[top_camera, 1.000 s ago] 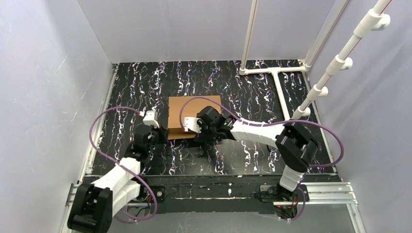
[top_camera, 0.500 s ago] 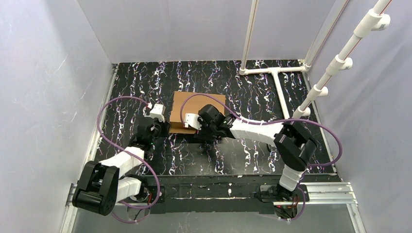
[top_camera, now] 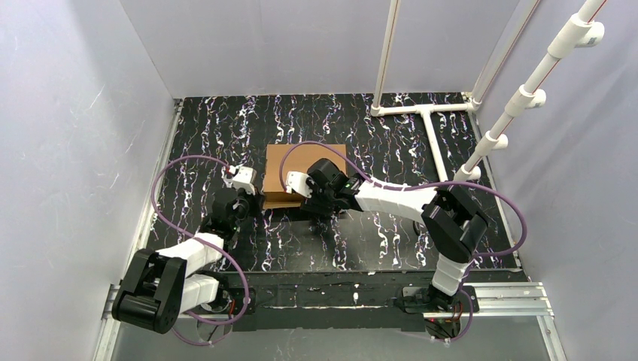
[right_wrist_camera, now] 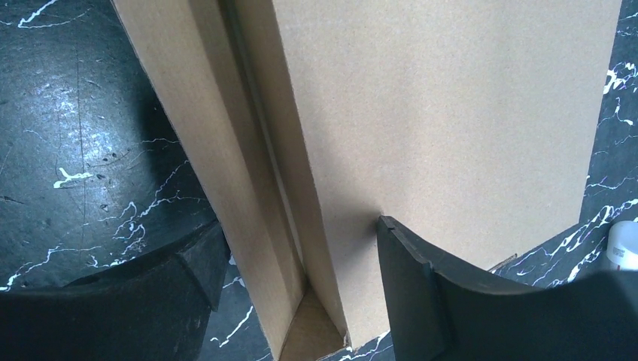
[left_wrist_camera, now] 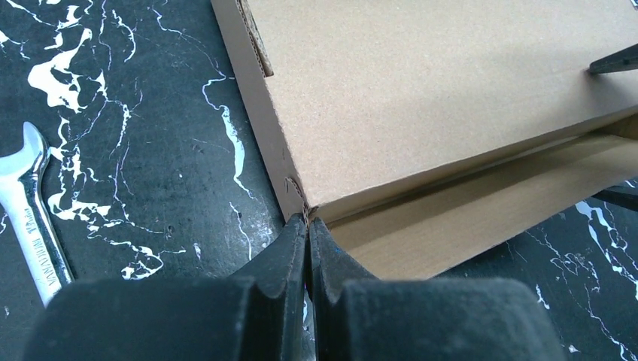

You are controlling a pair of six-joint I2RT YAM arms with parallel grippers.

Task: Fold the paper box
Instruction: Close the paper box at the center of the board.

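The paper box (top_camera: pixel 305 159) is a shallow brown cardboard box lying mid-table with its lid down. In the left wrist view my left gripper (left_wrist_camera: pixel 307 222) is shut, with its tips touching the near left corner of the paper box (left_wrist_camera: pixel 436 90); its thin cardboard edge is between them. In the top view my left gripper (top_camera: pixel 258 199) is at the box's left front corner. My right gripper (right_wrist_camera: pixel 301 259) stands open astride the front edge of the paper box (right_wrist_camera: pixel 451 113), one finger over the lid and the other outside the front flap (right_wrist_camera: pixel 188 113), which stands slightly away. From above, my right gripper (top_camera: pixel 307 203) is at that front edge.
A metal wrench (left_wrist_camera: pixel 30 218) lies on the black marbled table (top_camera: pixel 376 241) left of the box. A white pipe frame (top_camera: pixel 425 111) stands at the back right, with slanted pipes (top_camera: pixel 527 94) along the right wall. Grey walls close in the table on three sides.
The box has slid a little away and to the right. My left arm has reached forward to its near left corner. The right gripper moved with the front edge and narrowed slightly.
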